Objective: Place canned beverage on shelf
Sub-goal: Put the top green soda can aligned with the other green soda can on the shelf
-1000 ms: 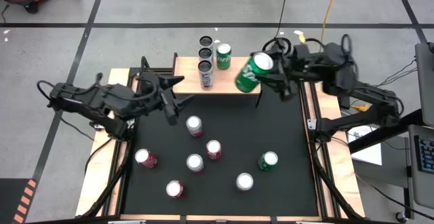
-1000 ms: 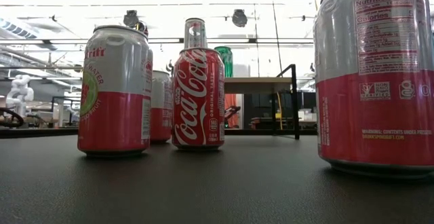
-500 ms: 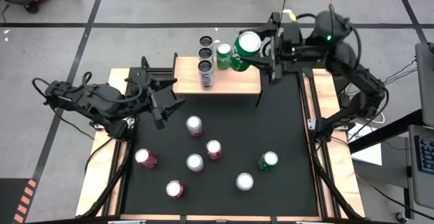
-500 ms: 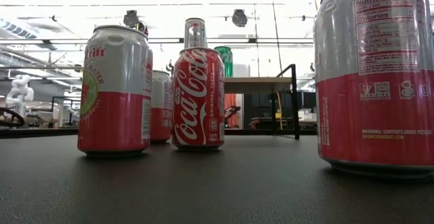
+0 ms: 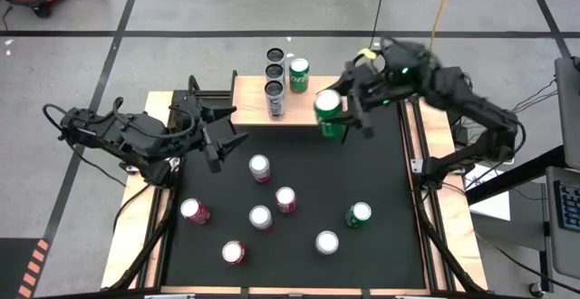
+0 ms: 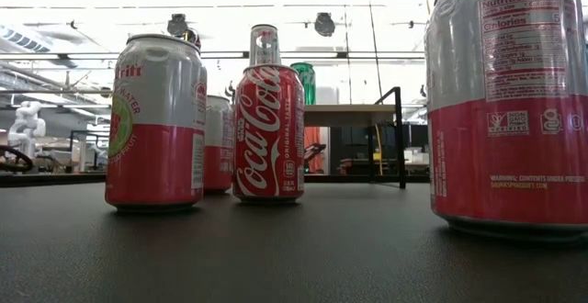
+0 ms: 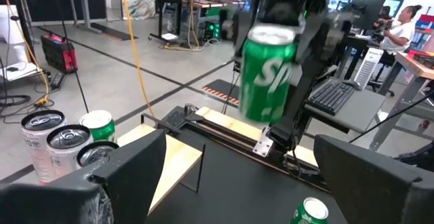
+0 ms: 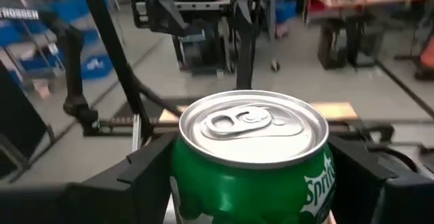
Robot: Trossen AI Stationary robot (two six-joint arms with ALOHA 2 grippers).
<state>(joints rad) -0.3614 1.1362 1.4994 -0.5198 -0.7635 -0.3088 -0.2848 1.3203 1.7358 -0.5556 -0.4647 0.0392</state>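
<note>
We begin with the green aluminium Sprite can (image 5: pixel 328 111), which hangs in the air upright, its silver lid to the top and its long axis vertical. It sits between the two dark fingers of the right gripper (image 5: pixel 337 110); the jaws stand moderately apart and are closed on the body of the can, one finger on each side, as the right wrist view shows well (image 8: pixel 254 157). In the high view the can appears over the front right part of the small light-wood shelf on thin black legs (image 5: pixel 304 109), near its front edge. How high it is above the board we cannot tell from these views. On the shelf already stand a row of three dark-topped silver cans (image 5: pixel 274 86) and, just beside them, a second green can (image 5: pixel 298 74); these lie toward 10 and 11 o'clock from the held can. The bare wood next to them is toward 12 o'clock from it. So we judge that the coming move must bring the can a little toward 12 o'clock and then straight down, keeping its axis upright. The left gripper (image 5: pixel 220 134) waits with its fingers wide open and empty, at 9 o'clock from the held can, over the black table mat (image 5: pixel 381 181), well apart from it. The right arm is clearly the nearer one.
</note>
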